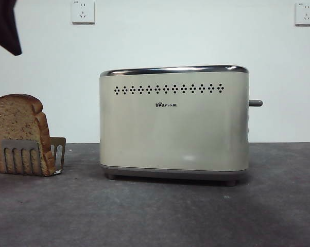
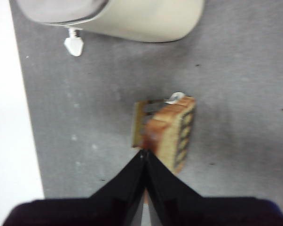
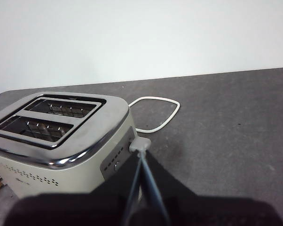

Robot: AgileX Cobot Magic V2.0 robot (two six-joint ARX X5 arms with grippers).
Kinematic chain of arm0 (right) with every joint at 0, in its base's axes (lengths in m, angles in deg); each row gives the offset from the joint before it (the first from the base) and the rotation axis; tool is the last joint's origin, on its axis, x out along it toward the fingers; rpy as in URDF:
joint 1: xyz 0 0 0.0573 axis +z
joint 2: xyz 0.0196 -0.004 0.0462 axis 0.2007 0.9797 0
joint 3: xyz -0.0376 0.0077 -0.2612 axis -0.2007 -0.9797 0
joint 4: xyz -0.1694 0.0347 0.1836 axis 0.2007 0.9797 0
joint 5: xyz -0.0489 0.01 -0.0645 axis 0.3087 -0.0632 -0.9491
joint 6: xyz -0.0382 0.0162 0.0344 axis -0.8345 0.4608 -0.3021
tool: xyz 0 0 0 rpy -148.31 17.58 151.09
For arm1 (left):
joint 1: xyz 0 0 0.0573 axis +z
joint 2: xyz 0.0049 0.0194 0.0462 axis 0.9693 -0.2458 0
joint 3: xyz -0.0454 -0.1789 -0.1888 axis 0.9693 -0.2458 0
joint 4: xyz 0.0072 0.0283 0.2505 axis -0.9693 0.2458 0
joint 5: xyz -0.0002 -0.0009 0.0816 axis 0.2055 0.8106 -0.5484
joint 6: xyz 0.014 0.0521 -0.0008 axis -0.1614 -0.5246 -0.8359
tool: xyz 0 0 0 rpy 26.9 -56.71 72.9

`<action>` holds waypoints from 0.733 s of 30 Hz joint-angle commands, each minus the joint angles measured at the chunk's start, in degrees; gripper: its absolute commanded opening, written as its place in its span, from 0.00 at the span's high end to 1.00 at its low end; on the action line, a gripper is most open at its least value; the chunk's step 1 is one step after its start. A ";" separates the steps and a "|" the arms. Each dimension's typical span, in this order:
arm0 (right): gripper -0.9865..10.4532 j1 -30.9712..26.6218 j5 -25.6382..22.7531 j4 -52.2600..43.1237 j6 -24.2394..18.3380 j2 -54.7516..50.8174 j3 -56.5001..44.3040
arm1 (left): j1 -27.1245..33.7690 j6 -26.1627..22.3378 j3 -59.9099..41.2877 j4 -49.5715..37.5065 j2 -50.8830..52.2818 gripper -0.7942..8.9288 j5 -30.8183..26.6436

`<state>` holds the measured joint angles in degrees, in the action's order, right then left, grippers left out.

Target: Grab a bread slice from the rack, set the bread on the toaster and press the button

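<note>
- The slice of bread (image 1: 17, 128) stands upright in the rack (image 1: 26, 154) at the near left of the dark grey table (image 1: 160, 216), domed crust upward. The comb-like fingers hold it on edge, which leaves its top free to be pinched from above.
- In the left wrist view the left gripper (image 2: 145, 155) hangs above the slice of bread (image 2: 172, 134) and the rack (image 2: 141, 123), its jaws pressed together with no gap and nothing between them. It seems lined up over the slice, so I judge the pick has not begun; the jaws would need to spread first.
- The toaster (image 1: 174, 126) sits at mid-table, well apart from the rack, long side to the front camera. From the right wrist view both slots (image 3: 50, 117) are empty, so no bread has been loaded.
- The button (image 1: 255, 103) sticks out sideways from the toaster's narrow end, away from the rack.
- The right gripper (image 3: 141, 157) waits some way from that lever, jaws closed to a thin line and holding nothing, probably placed ready for the press.
- A white cable (image 3: 155, 113) loops on the table behind the toaster.
- Farthest back, two wall sockets (image 1: 83, 11) sit high on the white wall.
</note>
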<state>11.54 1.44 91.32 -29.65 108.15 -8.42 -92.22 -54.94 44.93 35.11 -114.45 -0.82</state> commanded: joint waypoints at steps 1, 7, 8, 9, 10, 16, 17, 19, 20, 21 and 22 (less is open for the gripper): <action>0.91 0.00 0.09 0.15 -0.66 0.28 0.28 | 0.20 1.42 3.78 0.02 -2.36 0.93 -0.42; 0.91 0.00 0.02 2.67 -2.82 0.35 0.28 | 0.20 4.46 9.33 3.91 -6.62 0.76 -0.02; 0.91 0.00 0.00 3.08 -3.58 0.35 0.28 | 0.20 5.29 9.35 4.33 -7.21 0.68 0.35; 0.91 0.00 0.00 3.43 -4.17 0.35 0.28 | 0.22 5.77 9.35 4.94 -7.87 0.64 0.74; 0.91 0.00 0.00 3.65 -4.72 0.35 0.28 | 0.42 5.81 9.35 5.46 -8.59 0.63 0.70; 0.91 0.00 0.07 5.31 -5.16 0.35 0.28 | 2.75 5.77 9.35 7.30 -12.90 0.61 0.76; 0.91 0.00 0.04 5.75 -5.16 0.35 0.28 | 3.13 5.79 9.35 7.28 -13.57 0.57 0.76; 0.91 0.00 0.04 6.62 -5.16 0.35 0.28 | 3.93 5.77 9.35 7.23 -14.75 0.55 0.76; 0.91 0.00 0.04 7.02 -5.18 0.35 0.28 | 4.28 5.75 9.35 7.21 -15.30 0.55 0.76; 0.91 0.00 0.04 7.41 -5.18 0.35 0.28 | 4.85 5.73 9.35 7.19 -16.02 0.55 0.74; 0.91 0.00 0.04 7.67 -5.18 0.35 0.28 | 5.22 5.73 9.35 7.17 -16.66 0.55 0.76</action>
<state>11.54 1.46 99.08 -34.13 108.47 -8.40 -87.34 -49.80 54.48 42.43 -130.27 -0.49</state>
